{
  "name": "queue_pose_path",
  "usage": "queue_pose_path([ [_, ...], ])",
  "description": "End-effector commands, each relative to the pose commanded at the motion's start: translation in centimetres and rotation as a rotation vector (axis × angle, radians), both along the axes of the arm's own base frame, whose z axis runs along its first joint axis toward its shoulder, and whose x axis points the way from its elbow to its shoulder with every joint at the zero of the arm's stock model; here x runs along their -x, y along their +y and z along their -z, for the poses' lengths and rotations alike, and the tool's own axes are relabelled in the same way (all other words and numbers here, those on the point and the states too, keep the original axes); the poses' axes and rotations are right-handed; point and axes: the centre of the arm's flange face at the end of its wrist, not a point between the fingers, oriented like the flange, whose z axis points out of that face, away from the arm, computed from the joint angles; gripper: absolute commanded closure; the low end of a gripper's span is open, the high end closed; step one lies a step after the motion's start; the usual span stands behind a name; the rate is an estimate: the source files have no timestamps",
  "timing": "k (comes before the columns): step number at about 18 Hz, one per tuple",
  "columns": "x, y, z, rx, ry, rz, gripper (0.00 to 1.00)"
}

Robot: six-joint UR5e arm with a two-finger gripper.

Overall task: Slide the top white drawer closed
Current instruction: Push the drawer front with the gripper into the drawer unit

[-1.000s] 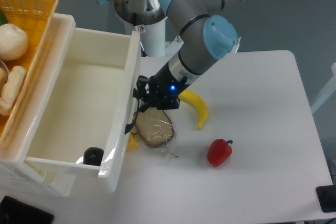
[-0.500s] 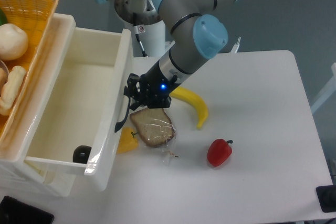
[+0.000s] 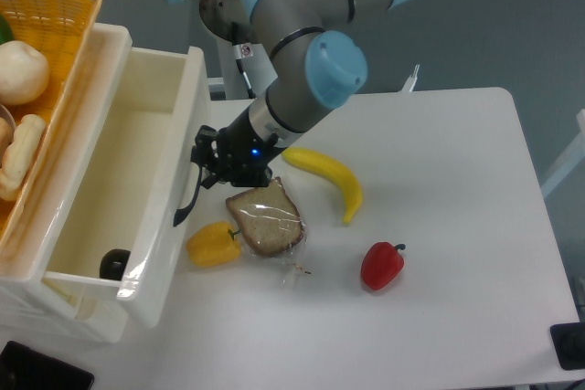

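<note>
Drawer: your top white drawer (image 3: pixel 110 180) sits at the left, pulled partway out, with its front panel facing the tabletop (image 3: pixel 457 226).
Inside: there's a small black round thing (image 3: pixel 114 264) near the front corner (can't tell what it is).
Handle: the black curved handle (image 3: pixel 189 200) is on the front panel, right at the tool.
Tool: your tool (image 3: pixel 203 169) is pressed up against the drawer front by the handle; honestly you can't tell if the fingers are spread or pinched.
Tabletop stuff: yellow pepper (image 3: pixel 212 244) just beside the drawer front, bagged bread slice (image 3: pixel 266 221) touching it, banana (image 3: pixel 329 180) and red pepper (image 3: pixel 382 265) farther right.
Above: yellow woven basket (image 3: pixel 50 34) holding food.
</note>
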Motion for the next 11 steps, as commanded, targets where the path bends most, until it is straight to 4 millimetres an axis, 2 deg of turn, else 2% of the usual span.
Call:
queue_pose_path([
  [5, -2.7, 1.4, 0.1, 0.012, -0.007, 0.037, 1.00],
  [11, -4.1, 2.0, 0.4, 0.025, -0.016, 0.051, 1.00],
])
